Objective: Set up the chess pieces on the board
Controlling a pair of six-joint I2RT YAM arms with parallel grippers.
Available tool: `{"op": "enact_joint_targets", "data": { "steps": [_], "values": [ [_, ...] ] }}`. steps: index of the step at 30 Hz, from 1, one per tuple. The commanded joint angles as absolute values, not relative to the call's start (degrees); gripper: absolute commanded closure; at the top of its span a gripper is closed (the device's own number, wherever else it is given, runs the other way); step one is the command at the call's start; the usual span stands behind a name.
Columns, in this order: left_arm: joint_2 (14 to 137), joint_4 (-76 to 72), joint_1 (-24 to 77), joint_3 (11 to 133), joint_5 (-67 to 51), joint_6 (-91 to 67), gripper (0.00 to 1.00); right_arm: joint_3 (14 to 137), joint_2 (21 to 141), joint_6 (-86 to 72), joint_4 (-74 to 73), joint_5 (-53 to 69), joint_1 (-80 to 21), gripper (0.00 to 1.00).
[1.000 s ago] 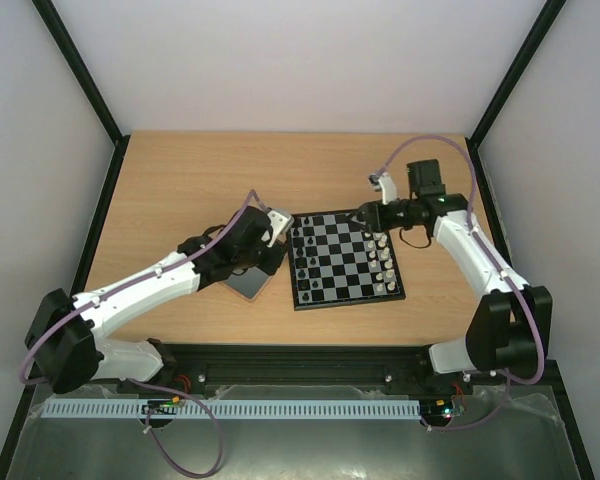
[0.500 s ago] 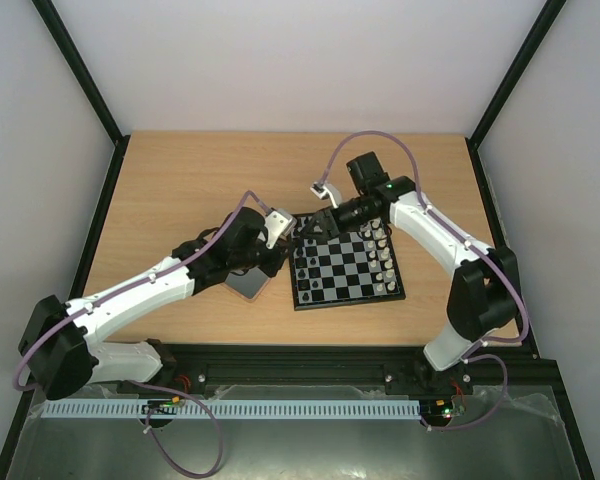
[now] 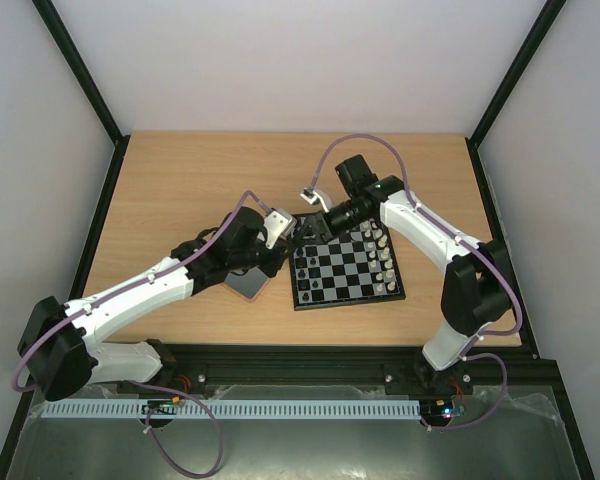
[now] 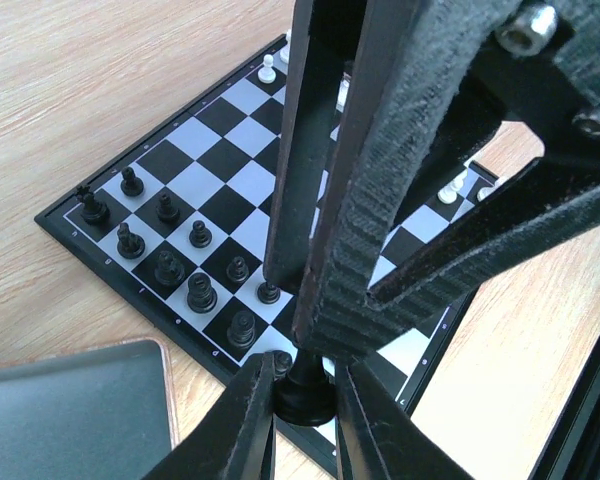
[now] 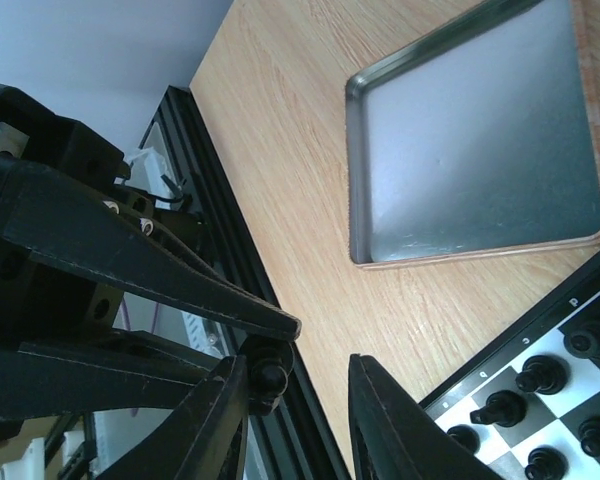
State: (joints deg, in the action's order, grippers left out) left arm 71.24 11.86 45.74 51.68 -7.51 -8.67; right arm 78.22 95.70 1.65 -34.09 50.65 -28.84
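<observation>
Now my right gripper (image 5: 295,375) has swung to the far-left corner of the board (image 3: 332,270), jaws apart but narrowing; left gripper (image 4: 305,375) pinches a black chessman (image 4: 302,398) there; I expect a handover.

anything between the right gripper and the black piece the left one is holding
Nothing visible. The black piece is pinched at the tip of the left gripper and sits in the gap between the right gripper's open jaws. Only the two grippers' own fingers are close around it.
</observation>
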Motion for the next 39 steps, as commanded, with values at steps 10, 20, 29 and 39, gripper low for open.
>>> {"op": "enact_joint_targets", "data": {
  "steps": [10,20,29,39],
  "values": [
    [70.5,10.4,46.0,51.1,-8.0,-7.8,0.91,79.3,96.8,2.0,-37.4,57.6,-29.8,0.8],
    [70.3,10.4,45.9,51.1,-7.8,-7.8,0.9,78.0,95.7,2.7,-37.1,57.6,-30.3,0.91],
    [69.2,11.0,46.0,51.0,-6.1,-8.3,0.64,78.0,93.2,3.8,-35.9,51.1,-30.3,0.96],
    [60.1,8.7,41.7,47.5,0.1,-10.4,0.4,69.5,84.7,9.7,-31.2,33.5,-30.3,0.96]
  ]
}}
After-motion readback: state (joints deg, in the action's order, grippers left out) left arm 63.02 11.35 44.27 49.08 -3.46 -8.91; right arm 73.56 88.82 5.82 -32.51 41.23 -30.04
